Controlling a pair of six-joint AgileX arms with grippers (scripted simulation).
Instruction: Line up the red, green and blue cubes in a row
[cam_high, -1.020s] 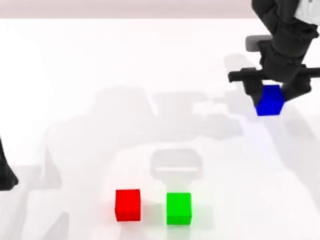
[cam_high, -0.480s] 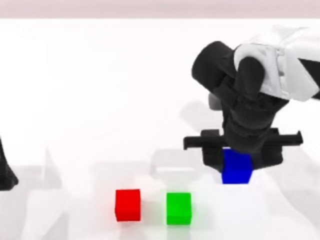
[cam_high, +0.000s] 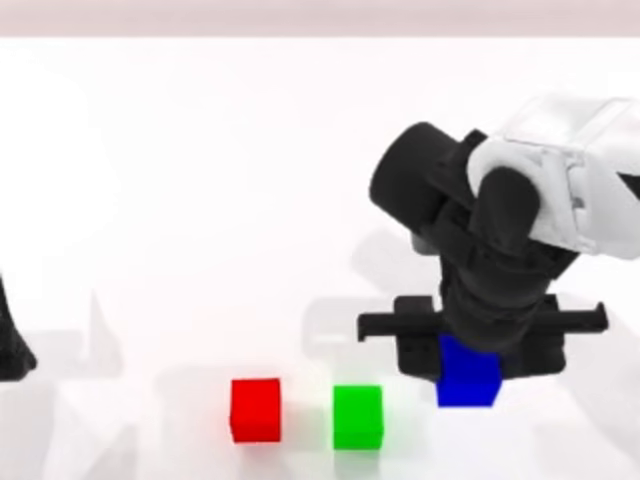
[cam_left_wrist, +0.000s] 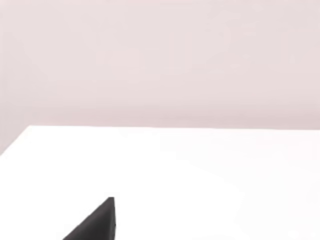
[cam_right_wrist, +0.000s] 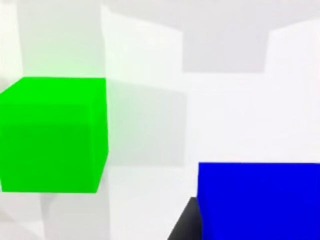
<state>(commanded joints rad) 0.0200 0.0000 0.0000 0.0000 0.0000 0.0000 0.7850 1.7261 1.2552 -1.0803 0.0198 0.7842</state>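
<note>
- The right gripper (cam_high: 467, 365) hangs over the front right part of the white counter (cam_high: 200, 200), its black body pointing down from the white-cased arm above it.
- The blue cube (cam_high: 467, 375) sits between its jaws, which are closed in on the cube from either side; the cube's lower half shows below the black crossbar of the gripper.
- In the right wrist view the blue cube (cam_right_wrist: 260, 200) fills the near corner, with a dark finger (cam_right_wrist: 186, 225) pressed flat against one of its faces.
- Whether the blue cube rests on the counter or hangs just above it, I cannot tell.
- The green cube (cam_high: 357, 416) stands on the counter just left of the blue one, apart from it, and slightly nearer the front edge.
- From the right wrist camera the green cube (cam_right_wrist: 52, 135) appears beside the blue one with a clear strip of counter between them.
- The red cube (cam_high: 255, 409) stands left of the green one, apart from it and level with it, so those two already form a line along the front.
- The left arm (cam_high: 12, 345) is parked at the far left edge of the counter; only a dark sliver of it shows from above, and the left wrist view shows bare counter with a black tip (cam_left_wrist: 95, 222) at its edge, which does not settle how its jaws stand.
</note>
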